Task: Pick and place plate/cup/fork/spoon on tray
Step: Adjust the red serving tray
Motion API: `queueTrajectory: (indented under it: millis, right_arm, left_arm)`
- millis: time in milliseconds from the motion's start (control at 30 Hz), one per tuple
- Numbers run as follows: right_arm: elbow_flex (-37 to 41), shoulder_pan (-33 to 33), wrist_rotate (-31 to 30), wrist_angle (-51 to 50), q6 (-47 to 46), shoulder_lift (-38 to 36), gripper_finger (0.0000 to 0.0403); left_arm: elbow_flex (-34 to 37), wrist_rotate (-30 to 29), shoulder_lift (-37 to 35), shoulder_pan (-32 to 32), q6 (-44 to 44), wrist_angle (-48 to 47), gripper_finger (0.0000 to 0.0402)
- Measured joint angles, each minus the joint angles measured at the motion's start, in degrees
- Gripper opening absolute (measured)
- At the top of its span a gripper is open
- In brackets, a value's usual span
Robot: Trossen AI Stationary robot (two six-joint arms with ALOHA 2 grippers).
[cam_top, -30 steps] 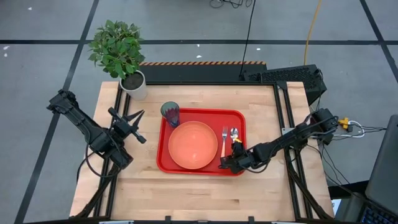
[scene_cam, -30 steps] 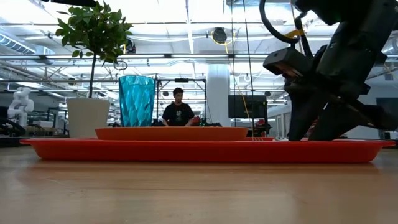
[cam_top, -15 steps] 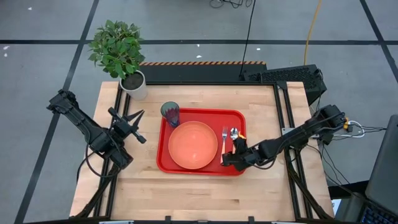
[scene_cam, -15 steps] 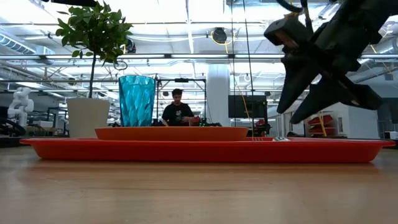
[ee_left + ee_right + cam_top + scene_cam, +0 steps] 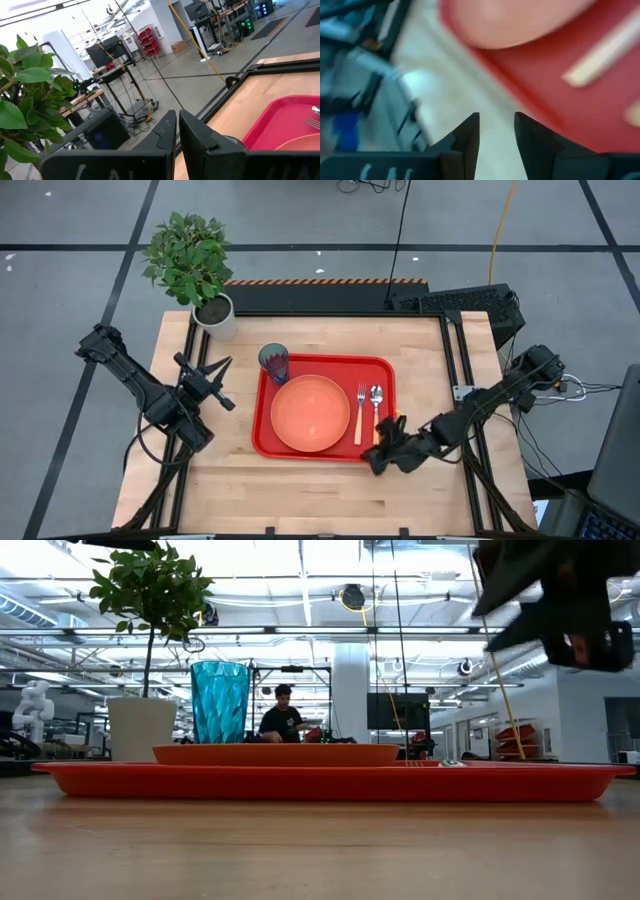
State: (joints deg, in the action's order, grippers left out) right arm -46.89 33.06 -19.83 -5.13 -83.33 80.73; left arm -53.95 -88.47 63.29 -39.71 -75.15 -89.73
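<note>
- Left gripper (image 5: 222,383) parked over the bare counter (image 5: 320,500) to the left of the tray, jaws nearly together with only a thin slit between them and nothing held.
- Potted plant (image 5: 190,260) in a white pot at the far left corner of the counter, well apart from the tray.
- Cup (image 5: 275,363), translucent teal, upright in the far left corner of the tray (image 5: 325,364), just beside the plate's far left rim; tall and blue in the low view (image 5: 220,703).
- Plate (image 5: 310,412), salmon-orange, flat in the left and middle part of the red tray, empty.
- Fork (image 5: 359,413) on the tray floor just right of the plate, tines toward the far side, tan handle toward the near edge.
- Spoon (image 5: 376,411) parallel to the fork and just to its right, bowl toward the far side, orange-tan handle toward the near edge; not touching the fork as far as visible.
- Right gripper (image 5: 382,452) raised over the tray's near right corner and the counter beside it, jaws apart with a clear gap, empty; high at the upper right in the low view (image 5: 560,590).
- Seated person (image 5: 285,720) in dark clothes in the room beyond the counter.
</note>
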Motion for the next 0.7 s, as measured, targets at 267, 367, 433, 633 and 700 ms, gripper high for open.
queueTrajectory:
  millis: [267, 367, 433, 633, 700]
  right_arm:
    - [-0.09, 5.97, 3.58, 12.57, 16.15, 4.93, 0.0116]
    - [-0.06, 6.10, 3.68, 8.87, 17.71, 7.27, 0.0111]
    - [-0.02, 6.06, 4.09, 6.68, 18.01, 8.36, 0.0092]
    - [-0.04, 6.08, 3.64, 5.91, 25.75, 9.38, 0.0008]
    - [-0.11, 6.06, 2.15, 5.67, 28.74, 9.39, 0.0003]
  left_arm:
    - [0.00, -0.17, 0.00, 0.00, -0.42, 0.38, 0.0026]
    - [0.00, -0.17, 0.00, -0.01, -0.33, 1.42, 0.0026]
    - [0.00, -0.17, 0.00, 0.00, -0.38, 1.65, 0.0026]
    - [0.00, -0.04, 0.00, 0.00, 0.67, 2.99, 0.0026]
    - [0.00, -0.04, 0.00, 0.00, 0.92, 3.02, 0.0026]
